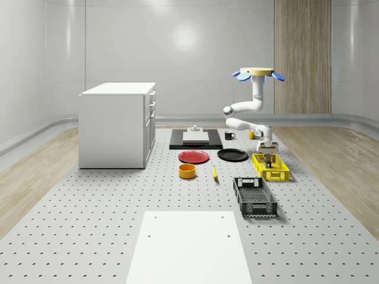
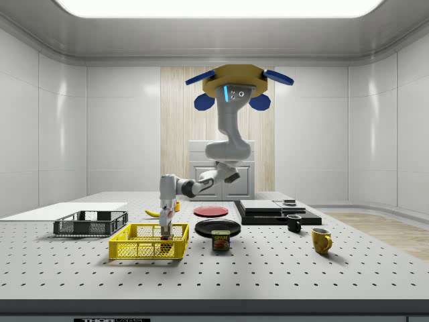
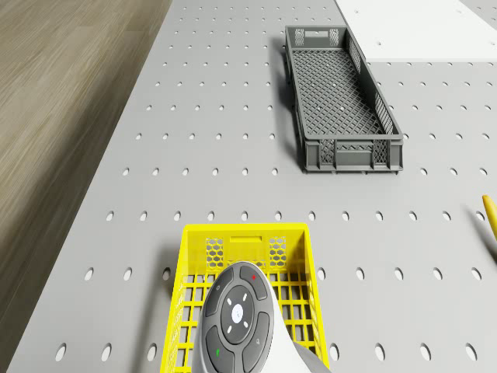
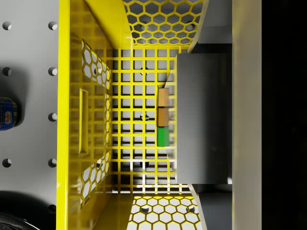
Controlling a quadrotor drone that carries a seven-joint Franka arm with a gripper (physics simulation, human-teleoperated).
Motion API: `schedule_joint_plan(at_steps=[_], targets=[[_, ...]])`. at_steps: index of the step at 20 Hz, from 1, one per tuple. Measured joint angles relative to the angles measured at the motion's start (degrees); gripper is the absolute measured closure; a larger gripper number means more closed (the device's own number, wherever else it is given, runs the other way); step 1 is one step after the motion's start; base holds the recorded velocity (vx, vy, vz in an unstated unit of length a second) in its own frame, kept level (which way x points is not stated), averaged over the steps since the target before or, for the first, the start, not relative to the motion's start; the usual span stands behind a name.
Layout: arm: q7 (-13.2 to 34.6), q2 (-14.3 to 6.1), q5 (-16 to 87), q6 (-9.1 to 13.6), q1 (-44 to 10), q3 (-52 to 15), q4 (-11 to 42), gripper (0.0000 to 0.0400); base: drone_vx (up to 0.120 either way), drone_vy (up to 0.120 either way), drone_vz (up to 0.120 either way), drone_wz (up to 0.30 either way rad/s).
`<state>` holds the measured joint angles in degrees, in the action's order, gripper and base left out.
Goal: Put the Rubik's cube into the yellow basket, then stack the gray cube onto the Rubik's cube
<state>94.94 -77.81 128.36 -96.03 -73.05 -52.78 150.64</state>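
Perforated gray table (image 1: 89, 201) with yellow basket (image 1: 278, 172), gray crate (image 1: 254, 198), plates, cabinet (image 1: 117, 124).

Perforated gray worktop (image 3: 233, 155) seen from the drone. A yellow basket (image 3: 194, 295) lies directly below, partly covered by the arm's gray wrist housing (image 3: 237, 318) with its button panel. A dark gray crate (image 3: 342, 101) lies well apart, beside a white panel (image 3: 419, 31). Wooden floor (image 3: 62, 93) borders the worktop.

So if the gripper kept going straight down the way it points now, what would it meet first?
Probably the gray cube right under the gripper, sitting on the Rubik's cube inside the yellow basket. How much gap remains is hard to judge. The drone hovers beyond the basket.
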Motion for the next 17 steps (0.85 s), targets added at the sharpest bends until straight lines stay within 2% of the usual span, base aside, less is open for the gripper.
schedule_joint_plan(at_steps=[4,6,9,12,17], targets=[[-0.1,0.1,0.4,0.1,0.4,0.4,0.2,0.015,0.0,0.0,0.0,0.0],[-0.2,0.2,0.6,0.2,0.6,0.5,0.3,0.0091,0.0,0.0,0.0,0.0],[-0.3,0.4,0.8,0.4,0.8,0.6,0.3,0.0043,0.0,0.0,0.0,0.0],[-0.4,0.6,0.9,0.5,1.0,0.7,0.4,0.002,0.0,0.0,0.0,0.0],[-0.6,0.9,1.1,0.8,1.2,0.8,0.4,0.0006,0.0,0.0,0.0,0.0]])
